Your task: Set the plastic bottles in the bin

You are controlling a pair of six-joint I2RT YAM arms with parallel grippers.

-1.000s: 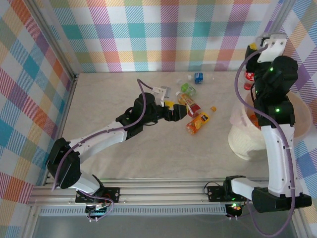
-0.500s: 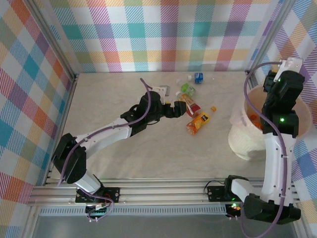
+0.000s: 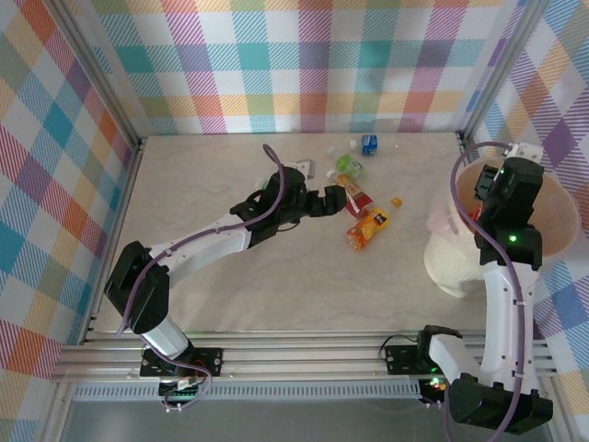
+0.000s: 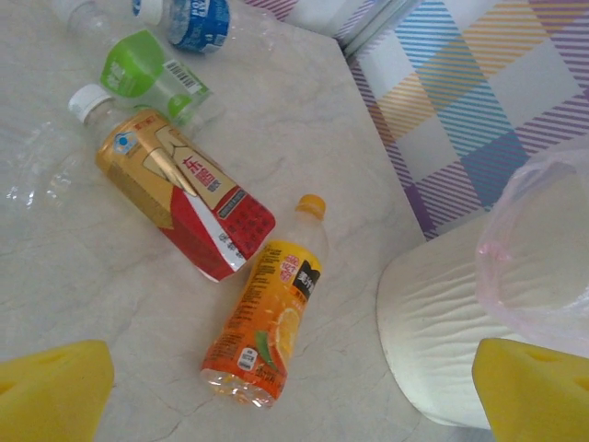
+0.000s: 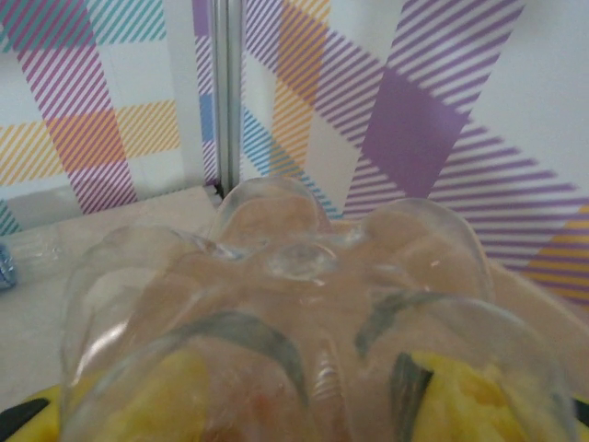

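Several plastic bottles lie mid-table: an orange-label one (image 3: pixel 368 227) (image 4: pixel 271 318), a red-and-gold one (image 3: pixel 355 197) (image 4: pixel 184 198), a green one (image 3: pixel 348 164) (image 4: pixel 143 74) and a blue one (image 3: pixel 369 144) (image 4: pixel 198 18). My left gripper (image 3: pixel 329 199) (image 4: pixel 294 405) hovers open just left of the red-and-gold bottle, with nothing between its yellow fingertips (image 4: pixel 51 391). The cream bin (image 3: pixel 456 262) (image 4: pixel 442 322) stands at the right. Over its mouth, my right gripper (image 3: pixel 479 204) (image 5: pixel 304 396) is shut on a clear plastic bottle (image 5: pixel 304 295), whose ribbed base faces the wrist camera.
A crushed clear bottle (image 4: pixel 37 170) lies left of the red-and-gold one. A thin pink liner (image 4: pixel 543 258) drapes over the bin's rim. Plaid walls enclose the table on three sides, with a metal corner post (image 5: pixel 227 92) behind the bin. Bare table stretches on the left (image 3: pixel 202 175).
The right arm has swung down from the back wall to hang over the bin with its bottle. The left gripper has sunk a little lower.
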